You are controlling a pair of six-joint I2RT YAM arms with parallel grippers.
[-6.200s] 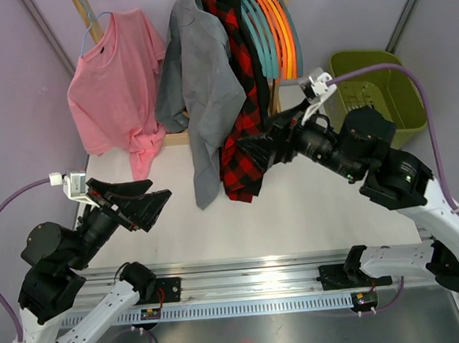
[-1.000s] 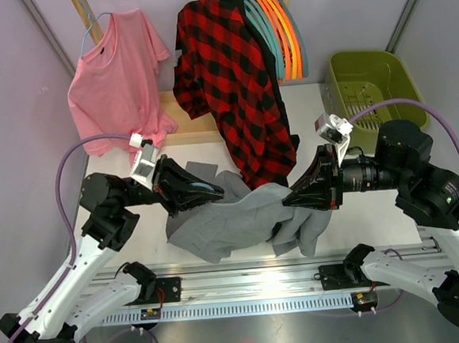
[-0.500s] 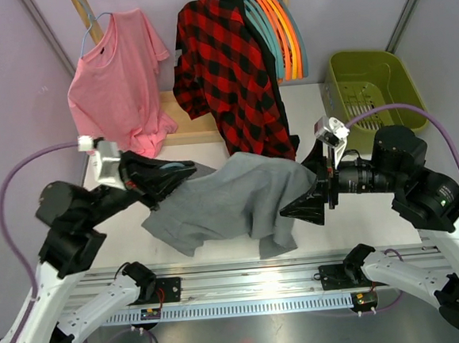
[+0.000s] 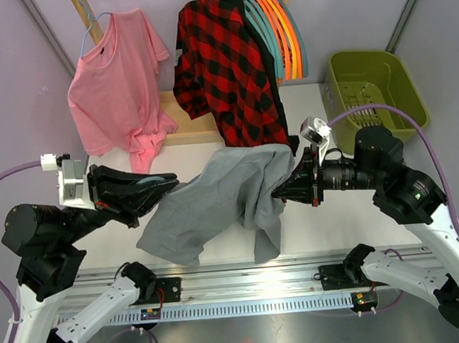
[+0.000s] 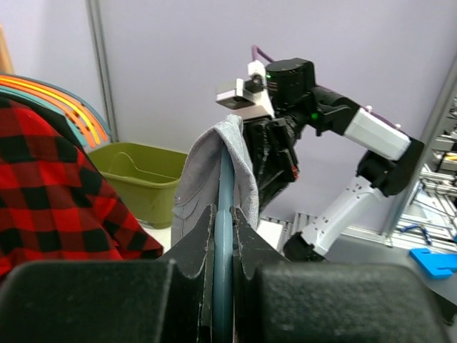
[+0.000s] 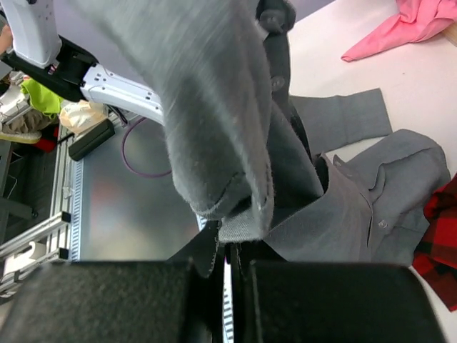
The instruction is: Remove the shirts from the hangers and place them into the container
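as left tool (image 4: 167, 186) pinches hanger (image 5: 225, 179) (teal), right tool (image 4: 277, 193) grips grey shirt (image 4: 216, 204)

No text, brand, number or sign could be read in any view (all surfaces were plain, or too blurred to tell).

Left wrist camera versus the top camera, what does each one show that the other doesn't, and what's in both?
Only the left wrist view: how the teal hanger runs up inside the grey shirt, and a blue object at the far right.
Only the top view: the pink t-shirt and the grey shirt's full spread.
Both: the teal hanger clamped in the left end effector, the grey shirt, the plaid shirt, the olive basket and the right arm.
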